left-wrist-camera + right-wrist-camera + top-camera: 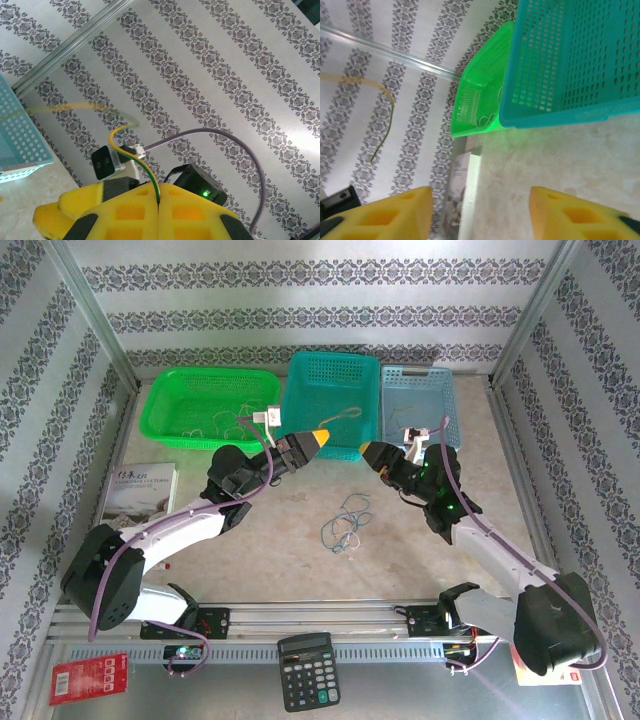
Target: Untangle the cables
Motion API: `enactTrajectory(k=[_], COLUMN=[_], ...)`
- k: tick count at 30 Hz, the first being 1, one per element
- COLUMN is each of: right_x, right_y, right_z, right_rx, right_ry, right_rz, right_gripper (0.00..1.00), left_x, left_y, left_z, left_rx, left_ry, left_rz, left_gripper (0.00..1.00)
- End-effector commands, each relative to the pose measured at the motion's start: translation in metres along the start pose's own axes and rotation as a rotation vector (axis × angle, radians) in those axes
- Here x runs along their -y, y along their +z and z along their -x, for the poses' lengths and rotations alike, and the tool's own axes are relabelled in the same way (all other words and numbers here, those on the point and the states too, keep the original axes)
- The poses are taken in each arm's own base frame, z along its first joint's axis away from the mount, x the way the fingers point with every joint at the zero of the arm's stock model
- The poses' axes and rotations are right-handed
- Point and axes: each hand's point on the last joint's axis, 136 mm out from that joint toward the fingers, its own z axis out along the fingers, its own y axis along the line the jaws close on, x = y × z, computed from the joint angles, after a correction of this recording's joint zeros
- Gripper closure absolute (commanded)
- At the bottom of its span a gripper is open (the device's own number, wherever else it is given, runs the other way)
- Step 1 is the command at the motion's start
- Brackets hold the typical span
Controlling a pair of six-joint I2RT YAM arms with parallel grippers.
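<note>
The left hand (322,438) is clenched on a yellow cable (145,172). The right hand (367,451) is released, pads apart. Other cables (345,523) lie tangled on the bench (270,560).

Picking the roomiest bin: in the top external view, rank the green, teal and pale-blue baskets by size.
1. Green plastic basket and teal plastic basket: too alike to rank.
2. Pale-blue plastic basket: smallest.

Table (270,560) bare around cables (345,523) (mid-table); green basket (210,372), teal basket (335,356), blue basket (420,370) wall far side; book (140,495) left.
</note>
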Motion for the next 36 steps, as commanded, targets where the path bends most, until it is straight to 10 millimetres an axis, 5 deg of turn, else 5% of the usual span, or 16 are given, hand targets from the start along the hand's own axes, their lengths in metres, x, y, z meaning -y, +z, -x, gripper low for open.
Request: enactTrajectory(k=[1, 10, 36], right_x=[-0.005, -0.023, -0.110], right_y=[-0.006, 0.001, 0.035], right_z=[0.003, 0.004, 0.038], right_rx=[0.003, -0.023, 0.076], right_ry=[-0.097, -0.305, -0.354], right_rz=[-0.019, 0.045, 0.284], right_gripper=[0.39, 0.29, 0.27], left_x=[0.009, 0.015, 0.049], left_y=[-0.001, 0.002, 0.010], left_z=[0.010, 0.016, 0.049], left_rx=[0.020, 0.027, 0.146], left_ry=[0.036, 0.023, -0.069], left_rz=[-0.011, -0.029, -0.184], left_gripper=[1.00, 1.00, 1.00])
